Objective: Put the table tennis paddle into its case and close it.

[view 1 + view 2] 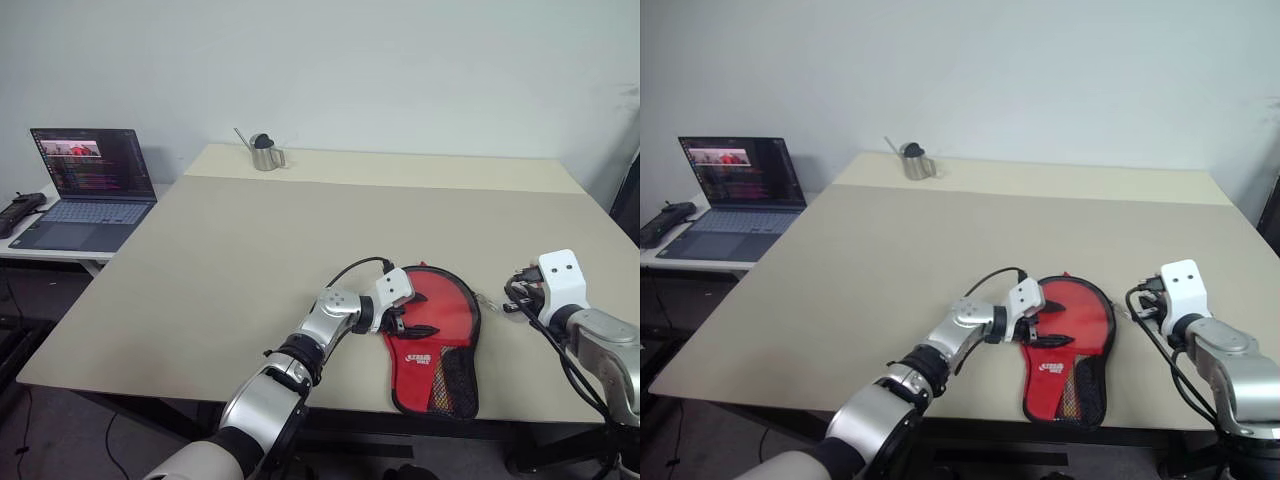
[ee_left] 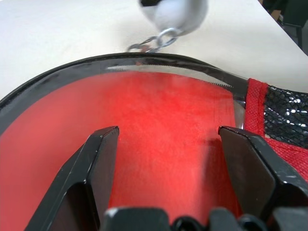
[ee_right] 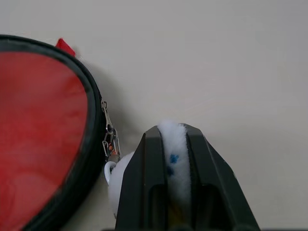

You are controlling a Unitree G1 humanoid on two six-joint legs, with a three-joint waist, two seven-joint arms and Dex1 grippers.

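L fingers [image 2: 103, 168] are spread wide, resting over the red face of the case [image 1: 440, 320], nothing pinched between them. R fingers [image 3: 173, 159] are clenched on a small white fluffy pom [image 3: 174, 139]; a short metal chain [image 3: 108, 132] runs from a white ball by it to the case's black zip edge. The paddle itself I can't make out; can't tell if it's inside.

Case lies flat on the counter [image 1: 250, 250] near the front edge, round end away from me, narrow end w/ the mesh pocket [image 1: 455, 385] almost at the lip. White logo faces up.

Around: a small metal jug [image 1: 265, 153] stands far back on the counter, well apart from the work. A laptop [image 1: 90, 185], lid up, screen lit, sits on a separate low desk off to my left, w/ a black handheld device [image 1: 20, 210] beside it. Neither is in the way.

Room: lots of bare counter to the left and behind the case; little margin toward the front edge.

L arm reaches across from the left, wrist bent inward, gripper [image 1: 408, 318] pointing rightward onto the case. R gripper [image 1: 515, 297] sits just right of the case, pointing forward, cables looping off the wrist.
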